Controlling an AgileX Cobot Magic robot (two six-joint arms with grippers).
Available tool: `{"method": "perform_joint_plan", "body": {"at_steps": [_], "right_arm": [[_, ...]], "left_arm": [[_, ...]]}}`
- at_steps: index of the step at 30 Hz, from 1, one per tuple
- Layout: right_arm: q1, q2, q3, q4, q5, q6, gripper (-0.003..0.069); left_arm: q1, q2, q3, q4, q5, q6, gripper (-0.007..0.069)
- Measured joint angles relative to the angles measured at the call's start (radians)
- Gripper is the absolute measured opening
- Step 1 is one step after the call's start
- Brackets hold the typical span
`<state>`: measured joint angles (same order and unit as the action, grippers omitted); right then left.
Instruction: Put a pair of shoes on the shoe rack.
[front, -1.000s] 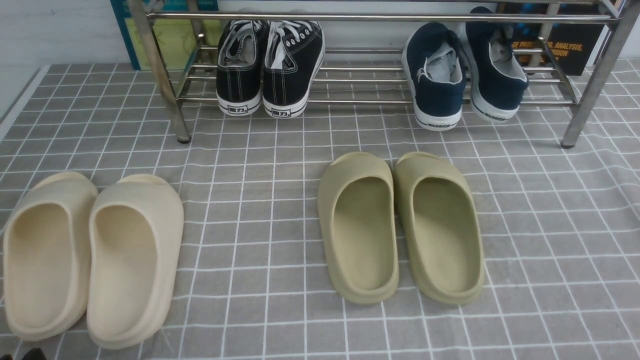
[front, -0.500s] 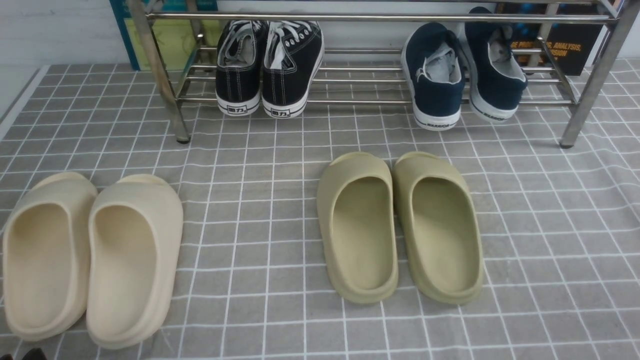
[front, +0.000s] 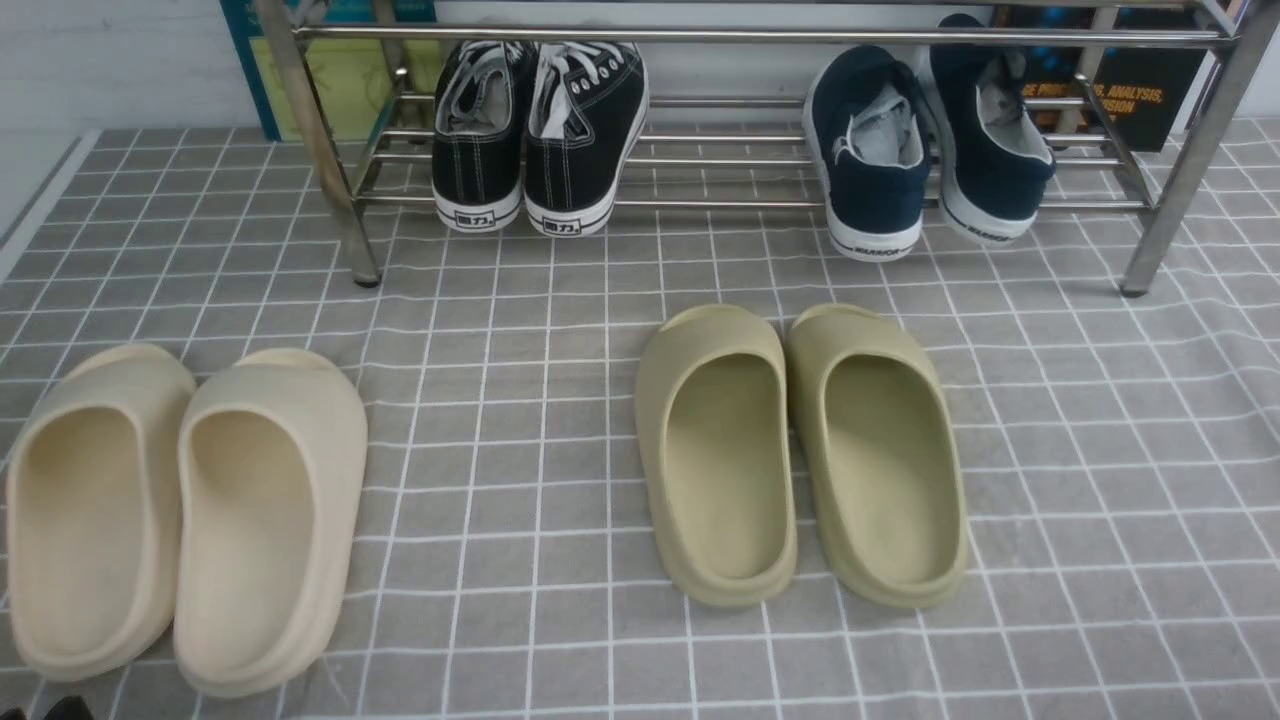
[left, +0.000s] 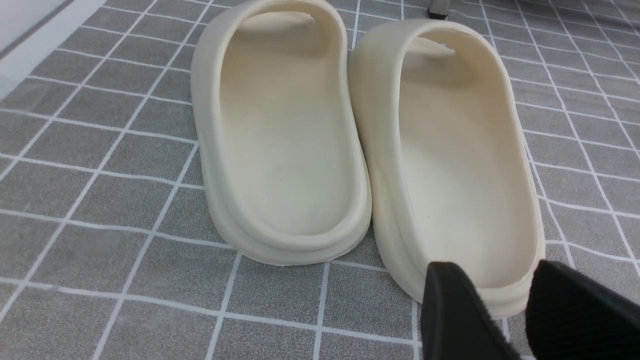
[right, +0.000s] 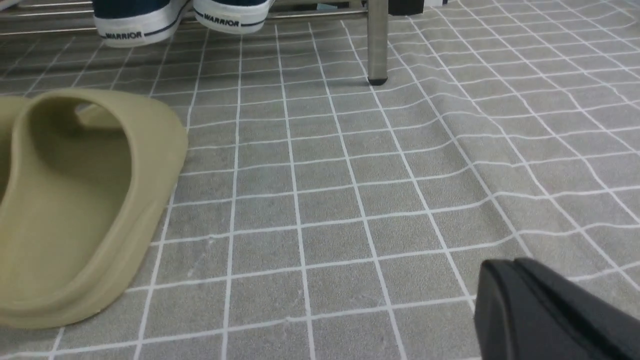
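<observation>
- Two navy-blue slip-on shoes (front: 925, 145) sit on the lower bars of the shoe rack (front: 760, 36), toward its right end, heels facing the camera and jutting out past the front bar.
- Of that pair, the left-hand shoe lies fairly flat, while the right-hand one is tipped, its heel pointing outward to the right.
- Both heels carry white rubber with dark lettering; the right wrist view shows these heels close to the rack's front right leg (right: 377, 45).
- Black lace-up sneakers (front: 540, 130) with white laces stand side by side on the same bars, toward the left end, well apart from the navy pair.
- Olive foam slides (front: 800, 455) rest together on the grey checked cloth (front: 500, 420) covering the surface, in front of the rack and right of centre.
- Cream foam slides (front: 185, 520) lie side by side at the near left of the cloth.
- Left tool (left: 505, 310): its two black fingers stand apart with nothing between them, above the cloth, short of the cream slides' heels on the near side.
- Right tool (right: 520, 300): its black fingers are pressed together on nothing, low over bare cloth, to the right of the olive slides and apart from them.
- Neither tool shows clearly in the front view.
- Behind the rack, a blue-and-yellow panel (front: 340, 70) stands at the left and a dark box with orange lettering (front: 1150, 100) at the right.
</observation>
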<state>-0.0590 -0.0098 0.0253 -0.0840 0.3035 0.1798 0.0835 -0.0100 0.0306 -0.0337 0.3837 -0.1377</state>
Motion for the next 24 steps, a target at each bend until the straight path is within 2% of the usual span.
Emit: {"method": "perform_joint_plan", "body": {"at_steps": [9,17,24], "right_arm": [[0.000,0.000,-0.005,0.004,0.065,-0.015,-0.0005],[0.000,0.000,-0.007,0.039,0.075,-0.129,-0.0005],[0.000,0.000,-0.008,0.047,0.076,-0.123,-0.0005]], "left_arm": [[0.000,0.000,0.000,0.000,0.000,0.000,0.0239],[0.000,0.000,0.000,0.000,0.000,0.000,0.0239],[0.000,0.000,0.000,0.000,0.000,0.000,0.0239]]}}
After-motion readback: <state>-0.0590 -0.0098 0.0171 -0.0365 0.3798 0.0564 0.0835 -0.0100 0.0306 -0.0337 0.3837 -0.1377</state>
